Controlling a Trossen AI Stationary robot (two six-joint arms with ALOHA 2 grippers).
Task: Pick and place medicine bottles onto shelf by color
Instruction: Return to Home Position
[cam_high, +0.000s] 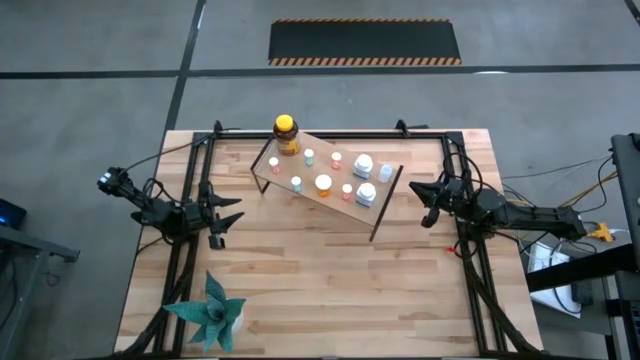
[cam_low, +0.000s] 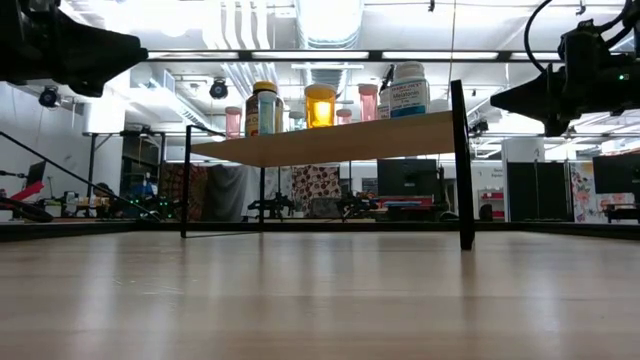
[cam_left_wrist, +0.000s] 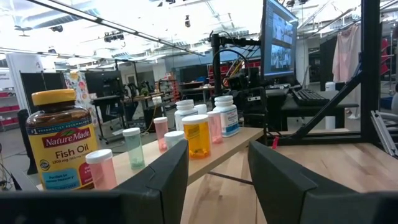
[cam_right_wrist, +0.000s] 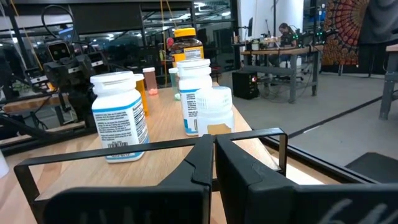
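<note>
- Medicine bottles stand on the shelf at the table's far middle.
- Left gripper hovers left of it, fingers spread, empty.
- Amber bottle occupies the shelf's left corner.
- Right gripper hovers right, fingers pressed together, empty.

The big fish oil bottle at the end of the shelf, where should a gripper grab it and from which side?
Probably by the yellow cap, coming straight down from above. The fish oil bottle stands upright at a corner of the shelf, its cap is narrower than the amber body, and a small pink bottle stands close beside it, so a sideways approach looks crowded.
</note>
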